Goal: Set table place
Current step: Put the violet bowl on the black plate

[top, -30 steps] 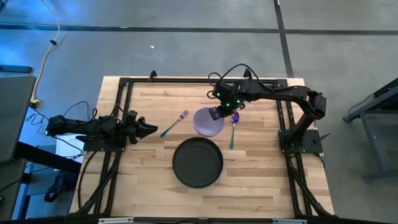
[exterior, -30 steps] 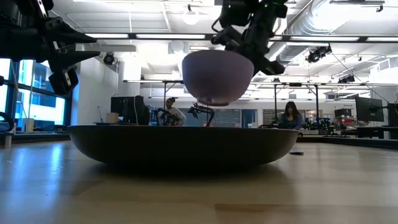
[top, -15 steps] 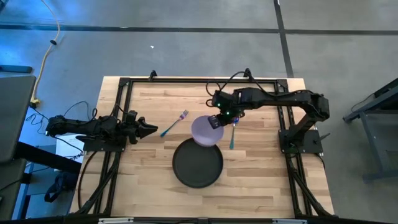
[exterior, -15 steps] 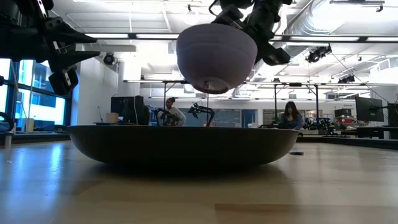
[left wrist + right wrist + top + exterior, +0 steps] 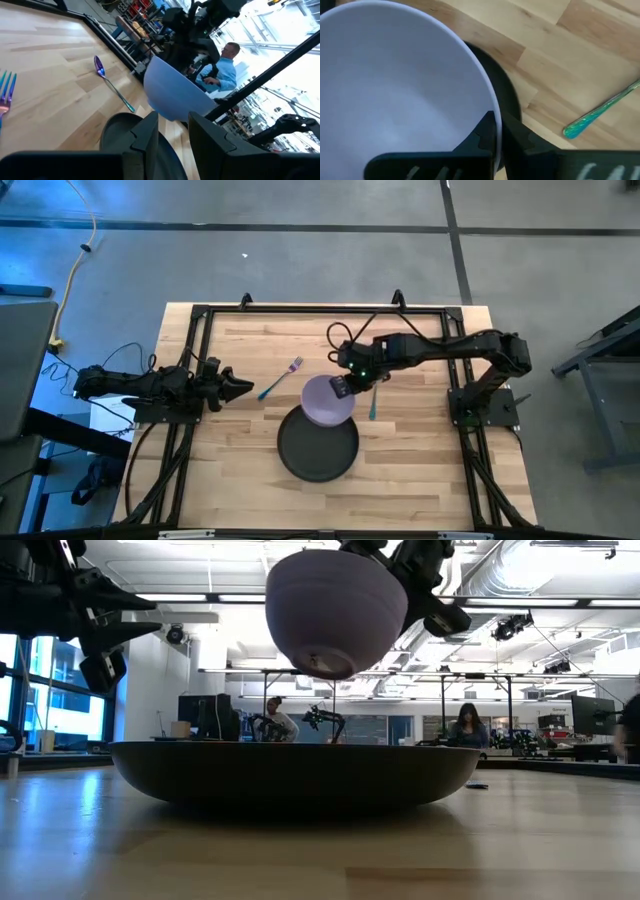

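Note:
A lavender bowl (image 5: pixel 325 401) hangs in the air over the far rim of the round black plate (image 5: pixel 318 445), with my right gripper (image 5: pixel 343 387) shut on its rim. In the low view the bowl (image 5: pixel 335 608) is well above the plate (image 5: pixel 295 775) and tilted. The fork (image 5: pixel 283 378) lies on the table to the plate's far left. The spoon (image 5: pixel 372 408) lies to the plate's far right, partly under my right arm. My left gripper (image 5: pixel 240 388) waits at the left edge, open and level, with nothing between its fingers (image 5: pixel 150 137). My right gripper pinches the bowl's rim (image 5: pixel 494 131) between its two fingers, one finger (image 5: pixel 484 136) inside the bowl and the other (image 5: pixel 521 139) outside its wall. The fingers slant down from the table's right side. The bowl is lifted clear, tilted, over the plate's far edge.
The black rail frame (image 5: pixel 200 315) edges the wooden table (image 5: pixel 420 450). Bare wood lies to the plate's left and right. People sit at desks in the room beyond the table (image 5: pixel 465 725).
My right gripper has carried the bowl toward the table's near edge and a little left, from beside the spoon to above the plate's far rim. The bowl has stayed lifted and has tipped further. The fork, spoon and plate have kept still.

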Robot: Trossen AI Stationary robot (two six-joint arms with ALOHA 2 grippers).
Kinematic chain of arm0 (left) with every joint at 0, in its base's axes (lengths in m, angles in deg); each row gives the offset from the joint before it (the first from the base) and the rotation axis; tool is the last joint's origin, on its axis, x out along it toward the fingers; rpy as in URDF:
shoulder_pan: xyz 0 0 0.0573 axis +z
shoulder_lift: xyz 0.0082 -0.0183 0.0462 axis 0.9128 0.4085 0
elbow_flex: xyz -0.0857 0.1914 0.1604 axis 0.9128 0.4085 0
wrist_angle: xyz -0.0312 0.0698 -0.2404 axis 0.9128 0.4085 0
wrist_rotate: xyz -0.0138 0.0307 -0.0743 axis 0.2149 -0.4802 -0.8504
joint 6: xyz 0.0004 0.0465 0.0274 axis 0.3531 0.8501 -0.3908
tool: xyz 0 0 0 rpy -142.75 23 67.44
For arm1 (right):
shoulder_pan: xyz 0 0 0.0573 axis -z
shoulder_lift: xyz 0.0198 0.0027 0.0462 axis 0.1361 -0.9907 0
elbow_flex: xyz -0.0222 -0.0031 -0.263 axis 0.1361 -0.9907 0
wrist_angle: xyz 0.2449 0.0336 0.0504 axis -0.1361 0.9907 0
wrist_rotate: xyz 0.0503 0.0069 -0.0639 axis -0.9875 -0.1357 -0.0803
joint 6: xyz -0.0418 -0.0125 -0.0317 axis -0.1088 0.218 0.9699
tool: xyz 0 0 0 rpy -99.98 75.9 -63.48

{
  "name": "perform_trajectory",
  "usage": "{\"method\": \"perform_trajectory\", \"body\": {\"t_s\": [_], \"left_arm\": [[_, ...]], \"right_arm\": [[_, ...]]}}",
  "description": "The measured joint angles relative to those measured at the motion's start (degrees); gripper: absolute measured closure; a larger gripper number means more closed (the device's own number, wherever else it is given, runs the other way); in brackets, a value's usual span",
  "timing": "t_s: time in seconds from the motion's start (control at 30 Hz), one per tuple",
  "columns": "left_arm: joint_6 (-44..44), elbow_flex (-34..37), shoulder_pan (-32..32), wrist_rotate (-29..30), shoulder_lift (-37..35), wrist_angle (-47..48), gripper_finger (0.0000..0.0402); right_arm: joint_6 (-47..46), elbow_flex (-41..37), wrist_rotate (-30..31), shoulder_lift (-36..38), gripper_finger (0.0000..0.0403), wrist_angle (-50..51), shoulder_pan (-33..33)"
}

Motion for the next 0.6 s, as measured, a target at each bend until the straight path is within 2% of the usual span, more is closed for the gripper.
{"method": "perform_trajectory", "body": {"t_s": [0.6], "left_arm": [[-0.8, 0.0, 0.0, 0.2, 0.0, -0.2, 0.0307]], "right_arm": [[-12.8, 0.0, 6.0, 0.0, 0.0403, -2.1, -7.4]]}}
